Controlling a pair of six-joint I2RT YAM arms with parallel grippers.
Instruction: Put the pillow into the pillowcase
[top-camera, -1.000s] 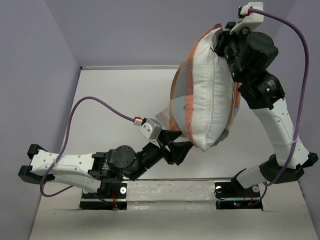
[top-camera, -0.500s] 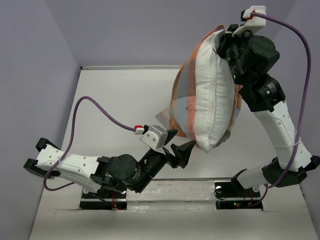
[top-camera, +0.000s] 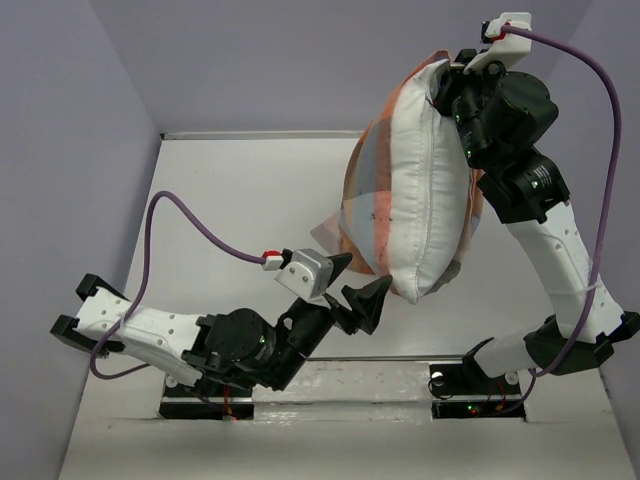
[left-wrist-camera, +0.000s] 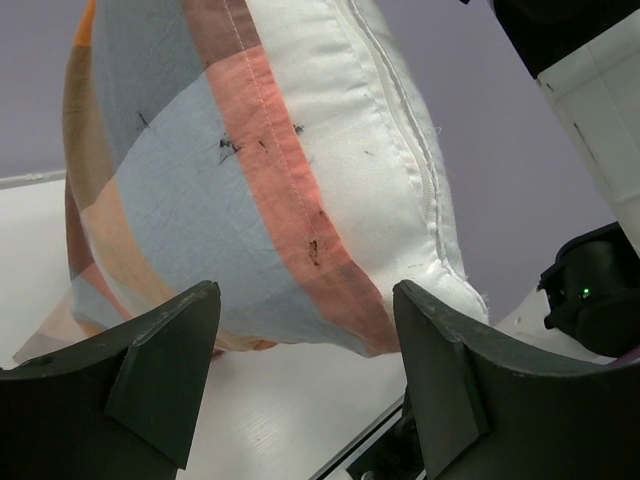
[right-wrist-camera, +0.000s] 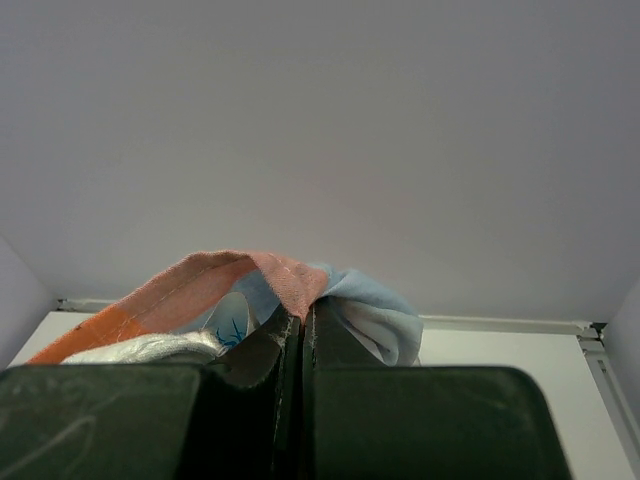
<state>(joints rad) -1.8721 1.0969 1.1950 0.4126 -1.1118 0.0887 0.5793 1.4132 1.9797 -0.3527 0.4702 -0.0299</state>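
The white pillow (top-camera: 425, 190) hangs upright in the air, high over the right of the table. The checked pillowcase (top-camera: 362, 190) covers its left and far side; the white seamed side facing me is bare. My right gripper (top-camera: 445, 85) is shut on the pillowcase's top hem and holds the bundle up. In the right wrist view the gripper (right-wrist-camera: 302, 310) pinches orange and blue fabric (right-wrist-camera: 280, 275), with the white pillow (right-wrist-camera: 150, 347) just to its left. My left gripper (top-camera: 362, 278) is open just below the bundle's lower end. In the left wrist view the open gripper (left-wrist-camera: 305, 300) sits under the pillowcase (left-wrist-camera: 190, 200) and pillow (left-wrist-camera: 340, 80), not touching them.
The white table (top-camera: 230, 200) lies below, with grey walls at the back and sides. The right arm (top-camera: 560, 250) stands close behind the pillow, and part of it shows in the left wrist view (left-wrist-camera: 590, 290). The left arm's purple cable (top-camera: 190, 215) loops over the table.
My left arm has risen a little, and its gripper now points up at the bundle's lower end. The right gripper still holds the bundle at the same height.
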